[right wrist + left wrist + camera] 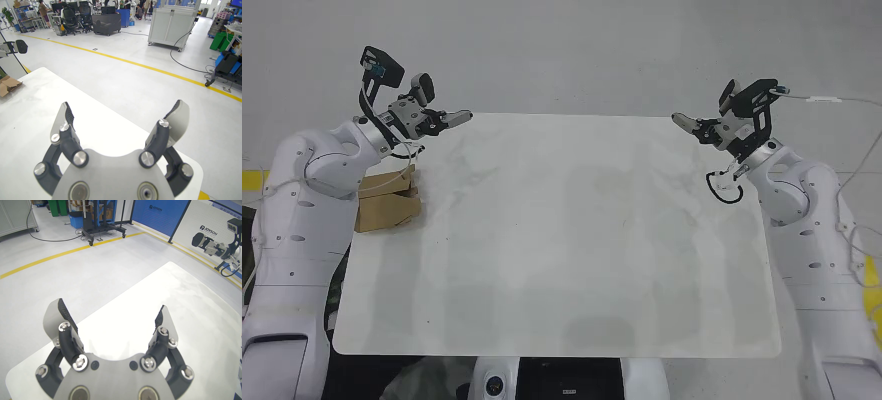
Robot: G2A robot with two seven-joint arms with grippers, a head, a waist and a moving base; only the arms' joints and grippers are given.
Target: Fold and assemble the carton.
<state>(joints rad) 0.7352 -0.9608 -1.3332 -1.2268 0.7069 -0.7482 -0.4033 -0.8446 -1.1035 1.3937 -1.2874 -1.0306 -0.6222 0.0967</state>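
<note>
The carton [389, 200] lay at the left edge of the bench [572, 250], a brown, partly folded piece of cardboard with flaps loose, tucked beside the left arm; whether it rested fully on the bench or hung over the edge could not be told. In the right wrist view the carton [8, 85] sat at the far side of the bench [37, 113], one flap raised and tilted.

The left gripper [457, 117] hung over the far left corner of the bench, well apart from the carton, pointing inward; in its own wrist view the left gripper [112, 306] stood wide, both ribbed pads [67, 315] spread with nothing between them, the white bench [170, 306] beneath.

The right gripper [682, 121] hung over the far right corner, pointing inward toward the other; in its own view the right gripper [122, 103] was also wide and held nothing, its fingers [67, 113] splayed above the bench's edge.

A black cable [724, 188] looped at the right wrist; a yellow line [132, 62] crossed the floor beyond the bench.
</note>
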